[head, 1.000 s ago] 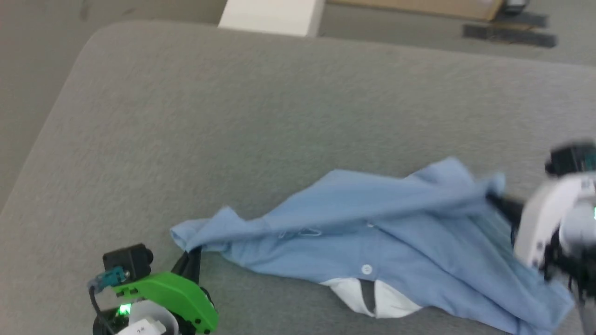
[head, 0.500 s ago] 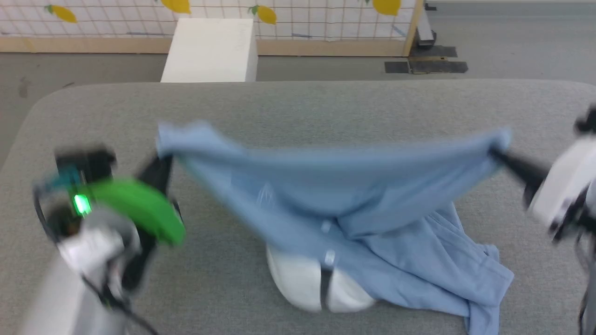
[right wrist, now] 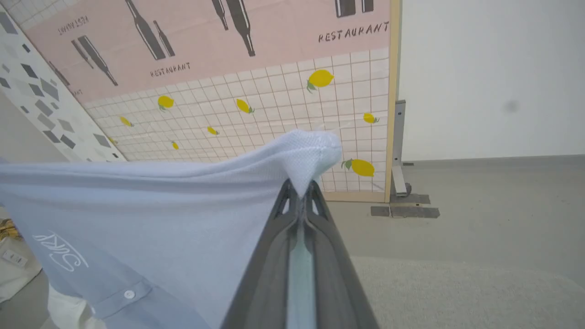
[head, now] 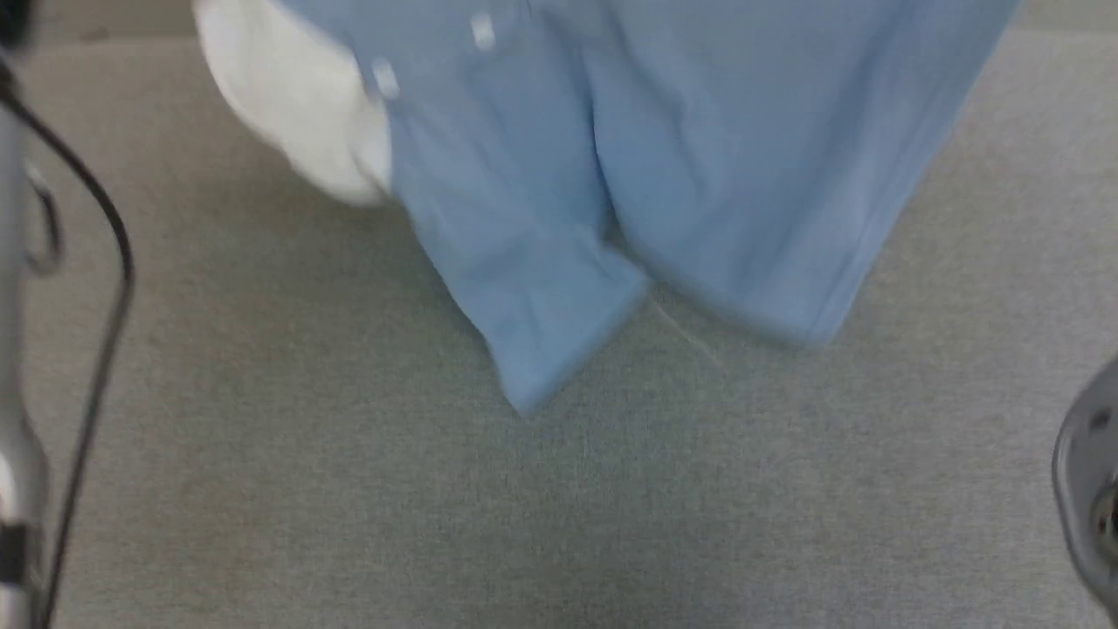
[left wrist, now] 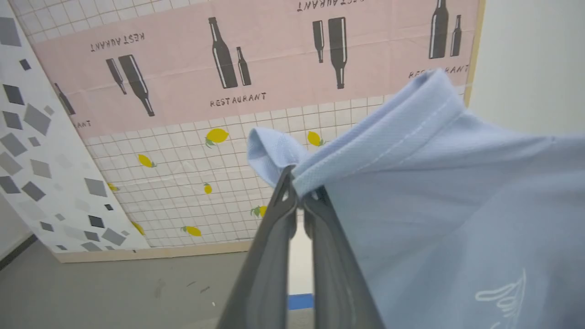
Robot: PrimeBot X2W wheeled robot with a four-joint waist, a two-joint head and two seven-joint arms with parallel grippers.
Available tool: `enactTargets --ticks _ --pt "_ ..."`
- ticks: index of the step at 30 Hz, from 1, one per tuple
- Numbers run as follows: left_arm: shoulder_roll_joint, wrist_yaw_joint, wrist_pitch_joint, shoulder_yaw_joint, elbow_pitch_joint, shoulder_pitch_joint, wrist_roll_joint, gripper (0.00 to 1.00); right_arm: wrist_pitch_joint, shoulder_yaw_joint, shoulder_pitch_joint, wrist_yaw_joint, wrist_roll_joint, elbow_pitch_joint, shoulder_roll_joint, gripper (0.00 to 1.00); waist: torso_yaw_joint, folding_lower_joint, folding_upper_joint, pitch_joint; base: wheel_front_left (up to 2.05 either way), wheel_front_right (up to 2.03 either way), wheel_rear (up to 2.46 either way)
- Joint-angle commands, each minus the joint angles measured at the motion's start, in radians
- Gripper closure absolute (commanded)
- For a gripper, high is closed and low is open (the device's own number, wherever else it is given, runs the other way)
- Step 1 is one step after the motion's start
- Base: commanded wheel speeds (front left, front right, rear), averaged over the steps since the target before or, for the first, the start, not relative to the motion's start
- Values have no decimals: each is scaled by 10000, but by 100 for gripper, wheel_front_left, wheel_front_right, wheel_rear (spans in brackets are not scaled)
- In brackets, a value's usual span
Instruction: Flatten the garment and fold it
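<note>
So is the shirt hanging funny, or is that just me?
A bit. The shirt hangs sideways: the left gripper and right gripper each pinch its top edge, while the white collar droops low and the chest logo looks tilted. Nothing looks torn.

- We record the left gripper (left wrist: 299,194): two long dark grey fingers (left wrist: 267,269), matte, tapering to narrow tips, each with a small slot near its tip.
- The right gripper (right wrist: 300,192) matches: dark grey tapered fingers (right wrist: 263,278), slotted near the tips.
- Left arm (head: 12,367): pale silver tube, with a thin black cable (head: 128,266) looping beside it.
- Right arm (head: 1087,489): rounded grey casing with dark round recesses; we find it blurred.
</note>
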Motion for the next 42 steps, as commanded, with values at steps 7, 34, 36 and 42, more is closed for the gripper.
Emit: enactTargets --ticks 7,34,36,42 --pt "298 601 -1531 -250 1221 -3337 1632 100 -2448 -747 -3070 -19 -1198 1597 404 100 -120 -1 0 2307 0 0 0" --pt "-710 -102 -5327 -285 1425 1522 -135 100 -5954 2021 1271 -19 2632 2281 -573 100 894 -1 0 943 0 0 0" --pt "-741 -129 -5286 -226 919 2837 -515 100 -6190 2174 2488 -19 3094 1807 -761 100 903 -1 0 424 0 0 0" --pt "-559 718 -4862 -7 -1872 9284 -1532 100 -6418 2412 7799 -19 4132 -129 -1168 100 940 -1 0 -1487 0 0 0"
